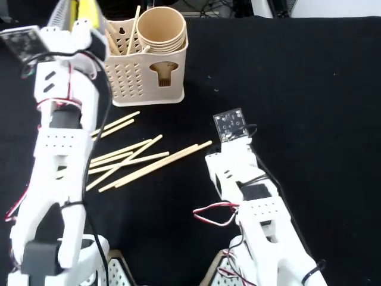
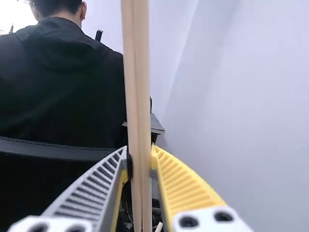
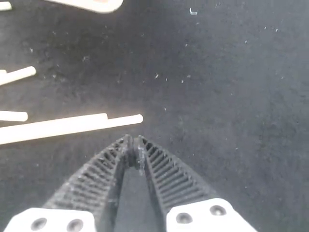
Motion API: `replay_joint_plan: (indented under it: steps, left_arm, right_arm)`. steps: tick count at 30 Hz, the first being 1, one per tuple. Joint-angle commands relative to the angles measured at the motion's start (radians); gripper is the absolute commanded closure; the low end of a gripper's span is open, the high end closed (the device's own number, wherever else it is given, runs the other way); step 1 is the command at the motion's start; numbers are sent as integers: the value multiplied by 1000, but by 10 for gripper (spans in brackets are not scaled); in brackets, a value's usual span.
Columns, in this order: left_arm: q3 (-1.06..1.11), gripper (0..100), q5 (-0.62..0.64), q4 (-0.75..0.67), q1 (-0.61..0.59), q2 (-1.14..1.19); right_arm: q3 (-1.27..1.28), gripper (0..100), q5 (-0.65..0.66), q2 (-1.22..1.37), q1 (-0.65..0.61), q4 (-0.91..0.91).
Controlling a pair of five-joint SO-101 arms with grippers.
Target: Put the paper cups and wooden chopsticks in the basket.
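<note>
Chopsticks (image 2: 137, 96) clamped upright in left end effector (image 2: 140, 164), at 10 o'clock of basket (image 1: 146, 83) with paper cups (image 1: 162, 30). Right end effector (image 3: 133, 145) pinched together, empty; loose chopsticks (image 1: 143, 161) at its 9 o'clock on worktop (image 1: 309, 89).

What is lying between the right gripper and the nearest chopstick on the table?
Nothing: in the right wrist view only a bare strip of black cloth separates the shut right gripper from the nearest chopstick.

White plastic arms (image 1: 59, 149), red and black cables (image 1: 214, 211); left hand (image 2: 140, 157) ribbed yellow and grey; right hand (image 3: 133, 142) ribbed black
</note>
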Motion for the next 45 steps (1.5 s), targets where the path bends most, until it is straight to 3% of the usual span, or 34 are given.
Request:
replay_joint_plan:
  steps: [1,8,14,18,23,28,40,45]
  left_arm:
    - [-41,970,9,-9,28,23]
    - [-31,970,-8,0,19,114]
    - [-22,970,-226,0,58,183]
    - [-4,970,-292,-2,62,209]
    - [-1,966,-288,6,56,216]
    - [47,844,-287,8,41,209]
    - [59,862,-285,8,-12,173]
    - [142,952,-285,8,-38,-5]
  right_arm:
    - [-5,984,-11,7,9,-23]
    - [-5,984,-11,7,9,-23]
    - [-5,984,-11,7,9,-23]
    - [-5,984,-11,7,9,-23]
    - [-5,984,-11,7,9,-23]
    - [-5,984,-11,7,9,-23]
    - [-5,984,-11,7,9,-25]
    - [-5,980,-11,7,9,-25]
